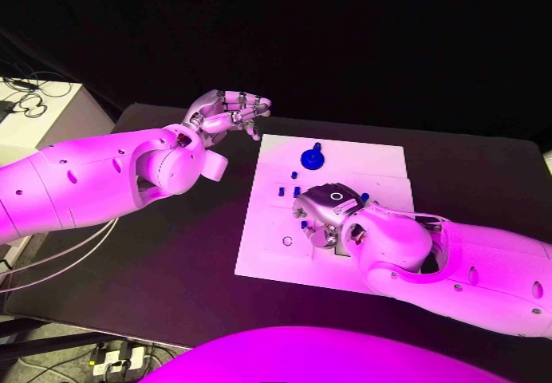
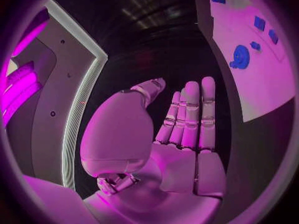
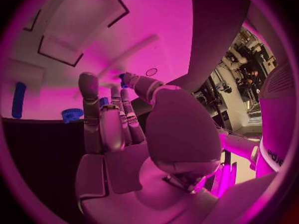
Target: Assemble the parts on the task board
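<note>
R robot hand (image 1: 328,209): mine, low over mid task board, palm down. In the R wrist view fingers (image 3: 99,119) run fairly straight toward the board, thumb alongside. Can't tell if anything's pinched at the tips – looks empty, not sure.
L robot hand (image 1: 230,110): up off the desk, just past the board's far-left corner. Fingers curled in head view, straighter in L wrist view (image 2: 190,117); nothing in it.
Task board (image 1: 380,163): white plate, centre of desk, long side running away from me.
Big blue part (image 1: 312,157): round piece w/ a stem, sits on far end of board, well clear of my R robot hand. Also visible in L wrist view (image 2: 239,57).
Small blue parts (image 1: 280,191): short pegs in mid board, just beside my R robot hand on its L side. One peg (image 3: 19,99) and a ribbed round part (image 3: 72,115) show past my fingertips in R wrist view; whether lying or seated I can't tell.
Small ring mark (image 1: 288,240): near-left area of board, prob an empty socket, can't confirm.
Desk (image 1: 172,263): black.
Step (my read): R robot hand is going for a small part in mid board; assy early, most parts look loose.
Next move needs: fine tip alignment on one peg, pinch w/o knocking neighbours, L robot hand keeps out or comes in to steady board.
</note>
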